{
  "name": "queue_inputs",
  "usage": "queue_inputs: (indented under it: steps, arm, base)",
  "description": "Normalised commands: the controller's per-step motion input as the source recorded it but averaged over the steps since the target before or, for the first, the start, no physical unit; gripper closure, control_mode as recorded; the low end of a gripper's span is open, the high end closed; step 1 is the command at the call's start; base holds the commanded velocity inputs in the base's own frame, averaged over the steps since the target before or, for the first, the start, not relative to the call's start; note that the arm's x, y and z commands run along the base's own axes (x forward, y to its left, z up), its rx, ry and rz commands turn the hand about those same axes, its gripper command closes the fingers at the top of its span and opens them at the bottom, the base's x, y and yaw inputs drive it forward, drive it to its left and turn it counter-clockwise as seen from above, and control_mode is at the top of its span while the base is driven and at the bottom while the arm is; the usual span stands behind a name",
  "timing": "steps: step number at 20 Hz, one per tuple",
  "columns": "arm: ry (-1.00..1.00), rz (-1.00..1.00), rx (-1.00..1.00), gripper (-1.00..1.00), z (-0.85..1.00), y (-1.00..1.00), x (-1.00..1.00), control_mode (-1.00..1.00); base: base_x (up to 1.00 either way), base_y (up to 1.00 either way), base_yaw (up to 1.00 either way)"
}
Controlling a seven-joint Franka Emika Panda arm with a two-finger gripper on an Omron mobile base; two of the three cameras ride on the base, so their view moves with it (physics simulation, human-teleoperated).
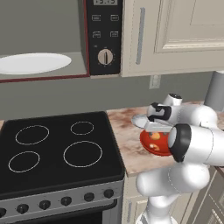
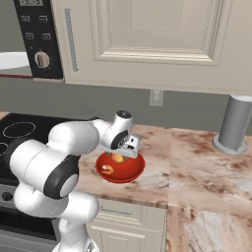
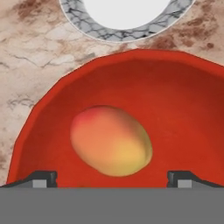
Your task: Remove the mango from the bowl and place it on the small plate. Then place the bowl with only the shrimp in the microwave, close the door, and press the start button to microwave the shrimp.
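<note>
Mango (image 3: pixel 111 141) is seen lying inside the red bowl (image 3: pixel 183 109) on the marble counter (image 2: pixel 206 167), beside the shrimp (image 2: pixel 107 170). The gripper (image 3: pixel 112 177) is held just above it with fingers spread wide, nothing gripped. The small plate (image 3: pixel 127 17) is placed just beyond the bowl.

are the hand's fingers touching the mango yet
Apart. In the hand view the two fingertips stand wide open, one at each bottom corner, with red bowl showing between each tip and the mango.

Cream cabinets (image 2: pixel 147 39) mounted above grey wall (image 2: pixel 118 106); marbled brown counter (image 2: pixel 206 167) set beside black cooktop (image 1: pixel 57 148); outlet (image 2: pixel 156 97) on wall.
</note>
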Motion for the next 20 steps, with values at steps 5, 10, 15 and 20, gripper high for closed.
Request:
queue_inputs:
  steps: [5, 10, 15, 20]
  arm:
    - [0.0, 0.0, 0.0, -1.0, -0.09, 0.0, 0.16, -1.0]
    - [0.0, 0.0, 0.0, -1.0, -0.1, 0.0, 0.13, -1.0]
    - [0.0, 0.0, 0.0, -1.0, -0.14, 0.0, 0.08, -1.0]
    - [0.0, 0.0, 0.0, -1.0, -0.17, 0.0, 0.03, -1.0]
  base:
    - [0.0, 0.0, 0.0]
    - [0.0, 0.0, 0.0]
    - [0.0, 0.0, 0.0]
    - [0.0, 0.0, 0.0]
